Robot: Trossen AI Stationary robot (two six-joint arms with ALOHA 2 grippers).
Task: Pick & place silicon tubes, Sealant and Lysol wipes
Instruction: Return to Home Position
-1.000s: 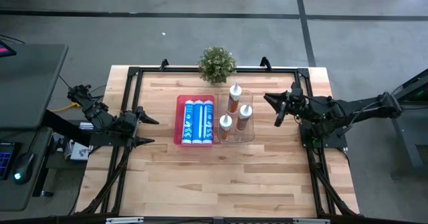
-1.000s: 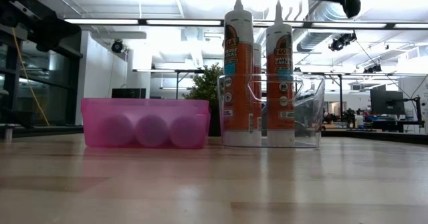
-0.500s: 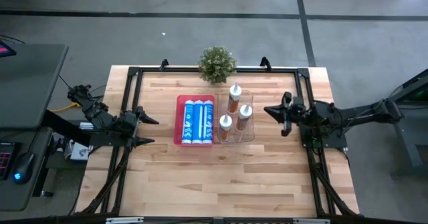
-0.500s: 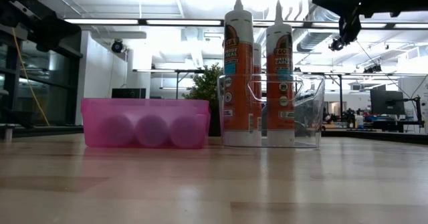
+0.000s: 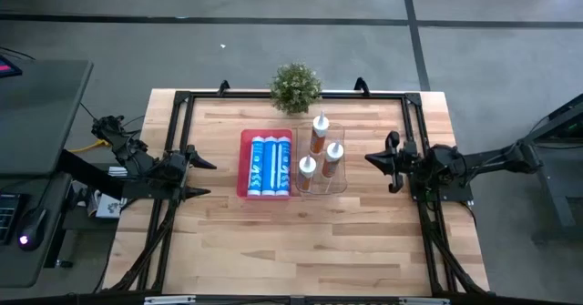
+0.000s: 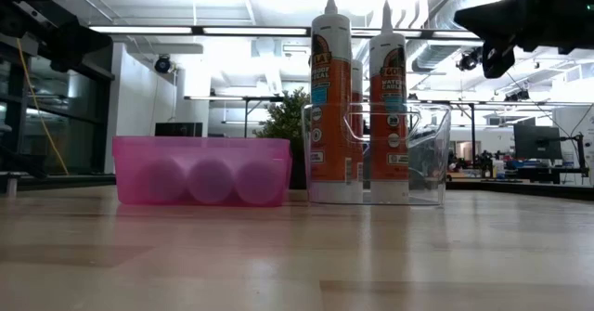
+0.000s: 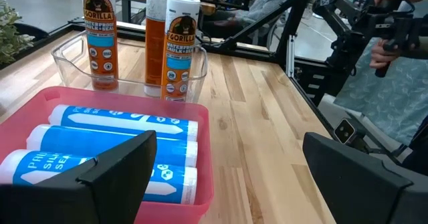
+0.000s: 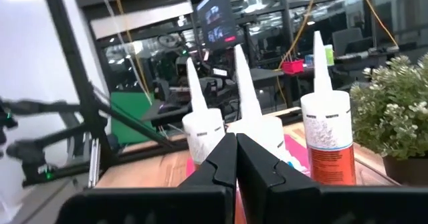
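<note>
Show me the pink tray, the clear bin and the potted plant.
pink tray (image 6: 200,147): low view, on its front wall.
clear bin (image 6: 429,158): low view, on its bare right-hand wall.
potted plant (image 5: 295,87): high view, on the leaves.

Small potted plant (image 5: 296,87) at far middle edge of light wooden table (image 5: 301,241) — bushy, green, upright. Grey desk (image 5: 36,114) off table's left side, computer mouse (image 5: 34,223) nearby. Person (image 7: 384,93) standing beyond table — seen in left wrist view.
</note>
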